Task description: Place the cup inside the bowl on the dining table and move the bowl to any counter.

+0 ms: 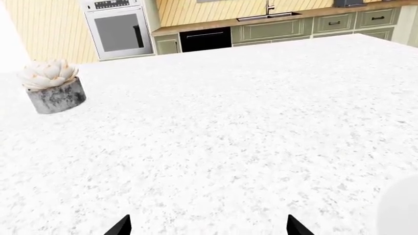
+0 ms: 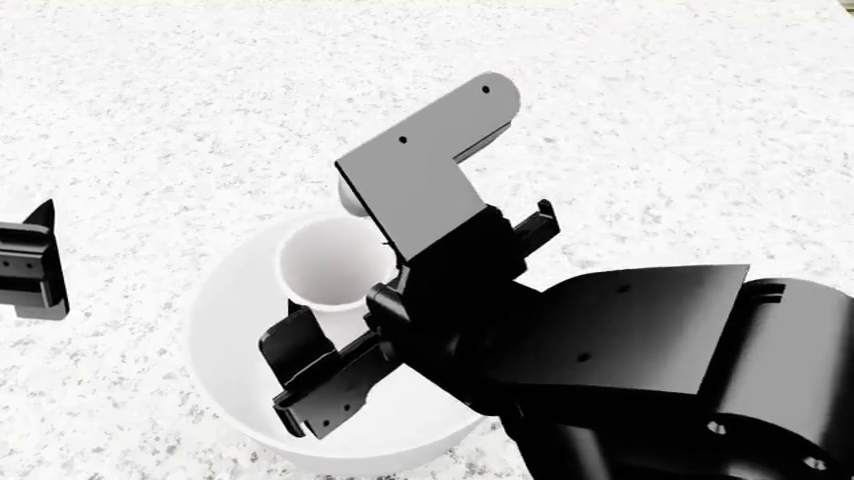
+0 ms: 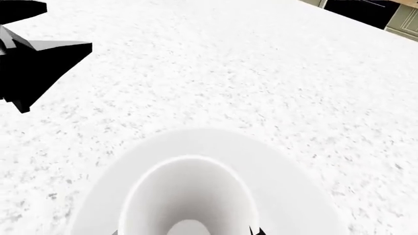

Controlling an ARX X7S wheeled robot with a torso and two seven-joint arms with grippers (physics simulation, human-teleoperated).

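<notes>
Right gripper holding cup over bowl

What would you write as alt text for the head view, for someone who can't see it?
The right gripper holds a small white cup over a large white bowl on the speckled white dining table. The left gripper shows at the picture's left edge, clear of the bowl.

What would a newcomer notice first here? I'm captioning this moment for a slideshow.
The right pincer hangs over the bowl on the speckled dining table, with the cup held between its fingers. Farther off, in the left wrist view, a pale succulent in a grey pot stands alone on the table.
</notes>
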